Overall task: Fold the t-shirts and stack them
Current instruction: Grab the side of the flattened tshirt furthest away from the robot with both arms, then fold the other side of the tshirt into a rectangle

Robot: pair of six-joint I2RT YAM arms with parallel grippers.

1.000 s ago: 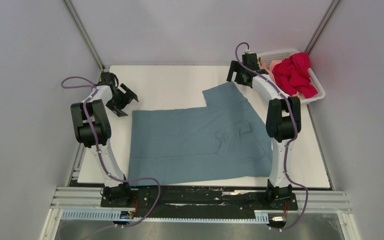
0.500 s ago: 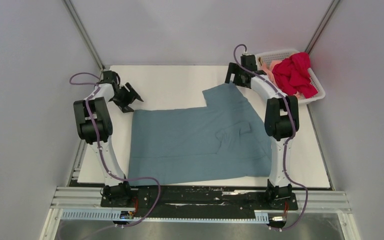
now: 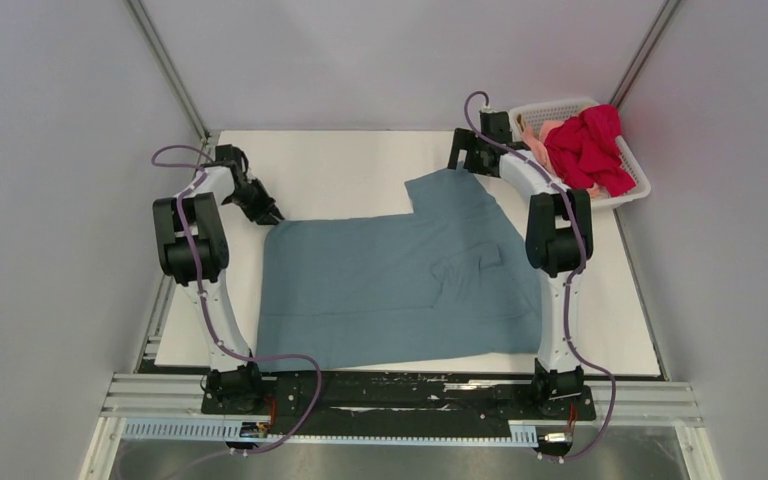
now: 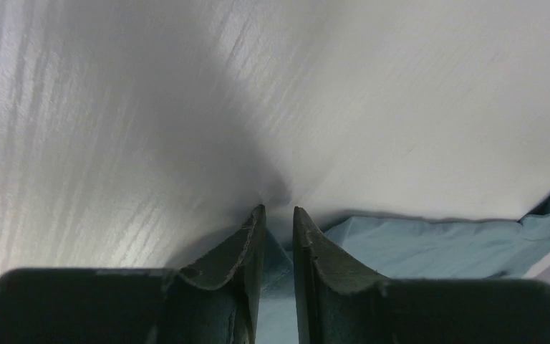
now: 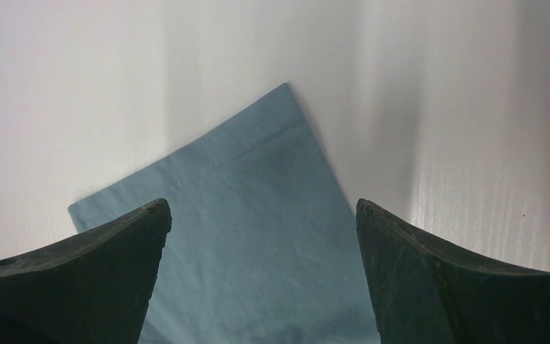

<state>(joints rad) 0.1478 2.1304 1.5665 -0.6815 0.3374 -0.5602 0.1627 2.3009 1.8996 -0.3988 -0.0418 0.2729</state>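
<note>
Contact made: our left gripper [image 4: 278, 215] has moved in and clenched the blue shirt [image 3: 390, 280] corner; right gripper [image 5: 261, 206] hangs released over the sleeve [image 5: 251, 172]. We judge folding imminent.

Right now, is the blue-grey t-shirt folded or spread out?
Spread out, not folded: the blue-grey t-shirt lies flat across the table, one sleeve out, only a small wrinkle right of centre.

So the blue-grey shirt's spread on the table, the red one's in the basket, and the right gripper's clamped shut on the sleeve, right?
Not quite: the right gripper is open, its jaws wide apart over the sleeve end, as the right wrist view shows. The blue-grey shirt is spread on the table and the red shirt is in the basket.
</note>
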